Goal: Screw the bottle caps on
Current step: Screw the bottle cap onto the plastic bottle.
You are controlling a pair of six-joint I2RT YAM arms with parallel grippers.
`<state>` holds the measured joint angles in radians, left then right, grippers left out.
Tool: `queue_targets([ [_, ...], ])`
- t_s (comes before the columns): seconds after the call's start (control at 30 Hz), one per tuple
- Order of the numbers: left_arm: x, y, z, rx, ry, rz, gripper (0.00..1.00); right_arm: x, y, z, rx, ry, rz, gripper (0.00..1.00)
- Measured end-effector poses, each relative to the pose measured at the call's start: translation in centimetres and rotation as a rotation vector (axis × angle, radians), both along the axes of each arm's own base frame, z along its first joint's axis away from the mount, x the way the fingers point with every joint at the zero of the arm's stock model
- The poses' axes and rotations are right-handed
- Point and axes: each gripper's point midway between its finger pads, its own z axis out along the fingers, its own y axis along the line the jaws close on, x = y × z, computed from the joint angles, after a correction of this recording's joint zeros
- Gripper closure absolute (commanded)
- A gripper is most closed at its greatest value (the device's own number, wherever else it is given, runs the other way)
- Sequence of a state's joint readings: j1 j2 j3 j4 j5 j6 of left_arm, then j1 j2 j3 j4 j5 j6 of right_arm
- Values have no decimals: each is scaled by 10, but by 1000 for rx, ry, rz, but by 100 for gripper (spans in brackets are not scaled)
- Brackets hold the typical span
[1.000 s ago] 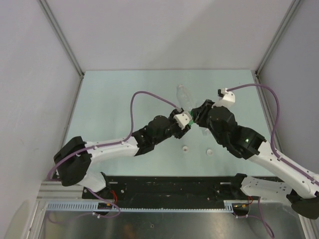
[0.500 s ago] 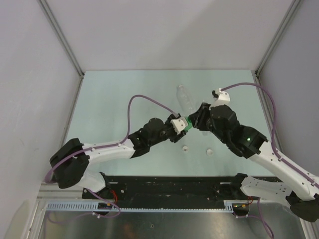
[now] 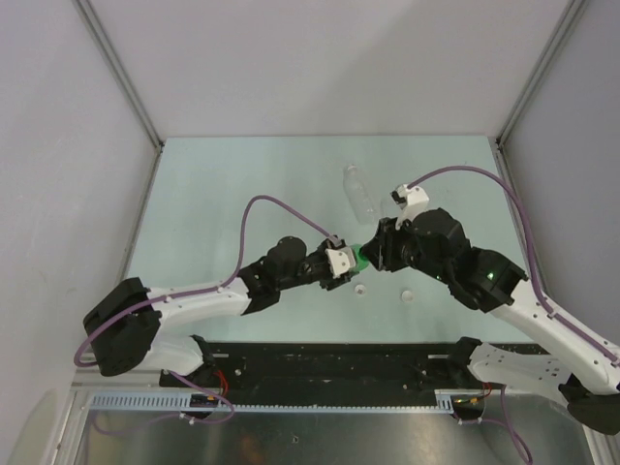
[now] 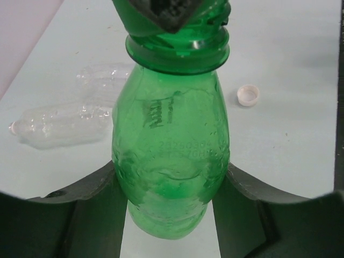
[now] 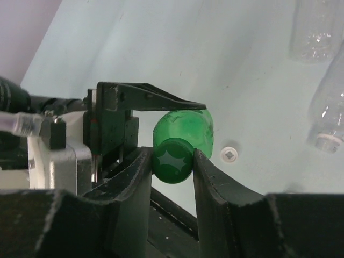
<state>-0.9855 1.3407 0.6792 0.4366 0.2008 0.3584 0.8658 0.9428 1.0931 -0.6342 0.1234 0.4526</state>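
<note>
Under both tools lies a pale green table (image 3: 213, 194), shut in by plain grey walls (image 3: 58, 145) with metal corner posts (image 3: 121, 77). Between the two tools is the green bottle (image 4: 172, 145), see-through and held off the table. The left tool (image 4: 172, 188) has its fingers pressed against either side of the bottle's lower body. The right tool (image 5: 173, 161) pinches the dark green cap (image 5: 173, 159), which sits at the bottle's neck. Beyond the right tool, two clear bottles (image 4: 59, 123) lie on their sides on the table, close together, with open necks. Two white caps (image 3: 359, 288) rest on the table just on the near side of the tools, one by each, apart from each other.
</note>
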Motion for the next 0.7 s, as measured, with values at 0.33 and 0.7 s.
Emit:
queue_targets([
  [0.33, -35, 7, 32, -141, 134, -340, 100, -35, 22, 43, -4, -296, 366, 100],
  [0.7, -79, 15, 61, -101, 115, -739, 100, -82, 34, 72, 28, -546, 739, 100],
])
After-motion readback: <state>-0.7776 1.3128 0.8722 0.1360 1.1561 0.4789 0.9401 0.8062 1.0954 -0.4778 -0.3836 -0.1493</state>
